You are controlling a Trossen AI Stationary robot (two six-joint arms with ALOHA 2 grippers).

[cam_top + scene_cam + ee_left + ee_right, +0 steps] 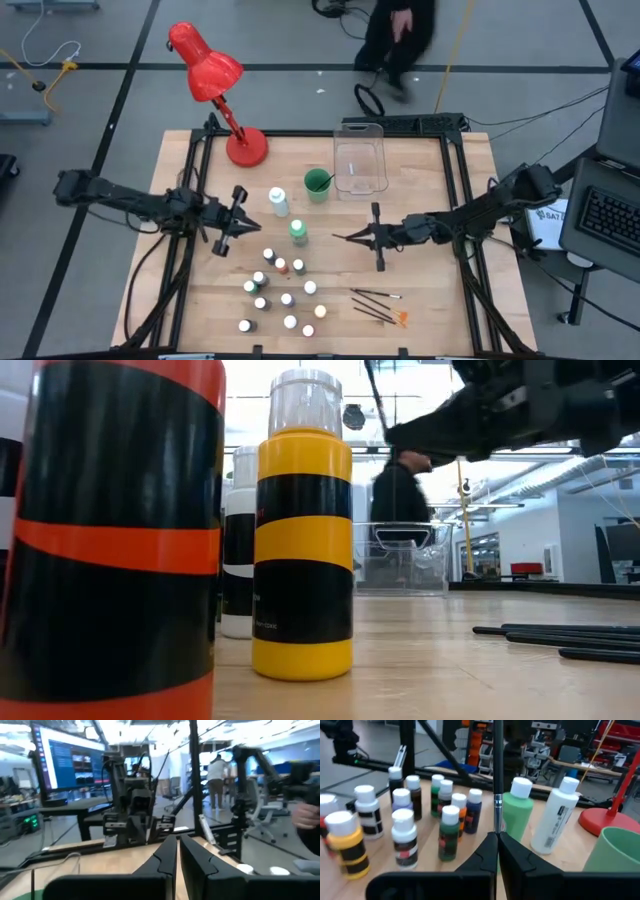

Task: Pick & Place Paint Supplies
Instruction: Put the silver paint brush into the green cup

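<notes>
My right gripper hangs level over the table's middle, shut on a thin dark brush that stands up from its fingertips. Just beyond it stand a green tall bottle and a white one. Several tiny white-capped paint bottles stand upright on the near middle of the table. More brushes lie flat near the front right. My left gripper hovers left of the bottles, shut, with nothing seen between its fingers. My right gripper pinches the brush between its two fingers, on the thin stretch just below the silver ferrule. The fingers come level from the table's right and lie across the brush. The brush stands upright above them, handle up, clear of the table.
A green cup and a clear plastic bin stand at the far middle. A red desk lamp rises at the far left. Black frame rails run along the table's sides. A person moves beyond the far edge.
</notes>
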